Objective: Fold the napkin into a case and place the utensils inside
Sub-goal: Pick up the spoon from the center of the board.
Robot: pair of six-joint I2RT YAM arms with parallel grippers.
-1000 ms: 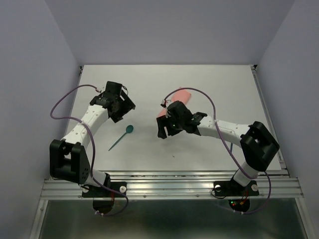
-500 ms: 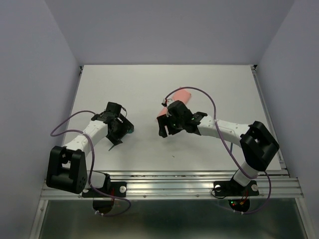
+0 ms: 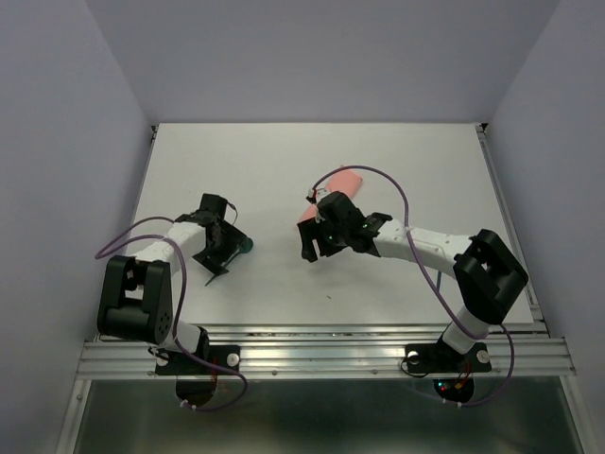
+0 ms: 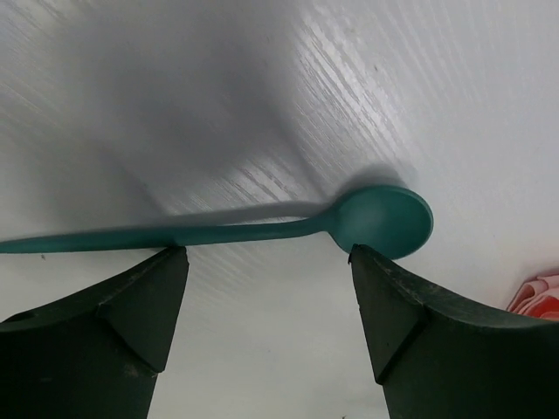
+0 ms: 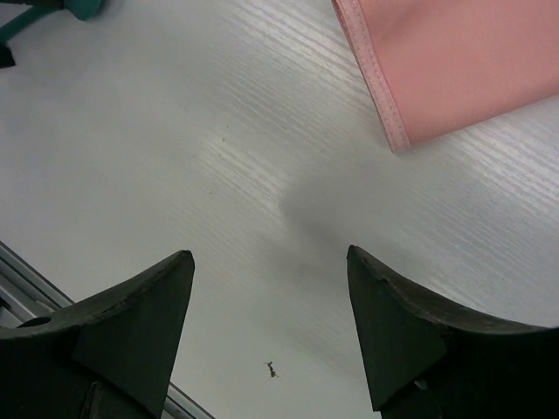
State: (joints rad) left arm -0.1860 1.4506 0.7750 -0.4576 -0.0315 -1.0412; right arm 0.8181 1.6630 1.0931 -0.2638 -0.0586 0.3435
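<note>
A dark-teal spoon (image 4: 262, 231), one of the utensils, lies flat on the white table with its round bowl (image 4: 389, 220) to the right. My left gripper (image 4: 266, 251) is open and hangs low just over the handle, one fingertip over the handle and one by the bowl, touching nothing. From above, my left gripper (image 3: 219, 251) covers part of the spoon (image 3: 249, 245). The salmon-pink napkin (image 5: 454, 61) lies folded as a narrow strip behind my right gripper (image 5: 269, 255), which is open and empty over bare table. In the top view the right gripper (image 3: 317, 248) hides part of the napkin (image 3: 345, 182).
Purple cables (image 3: 378, 175) loop over both arms. A small dark speck (image 5: 272, 370) lies on the table near the front metal rail (image 3: 321, 352). Lilac walls stand close on the left, right and back.
My left arm has swung from the back left down and toward the front, ending low over the spoon. The right gripper has stayed in place beside the napkin.
</note>
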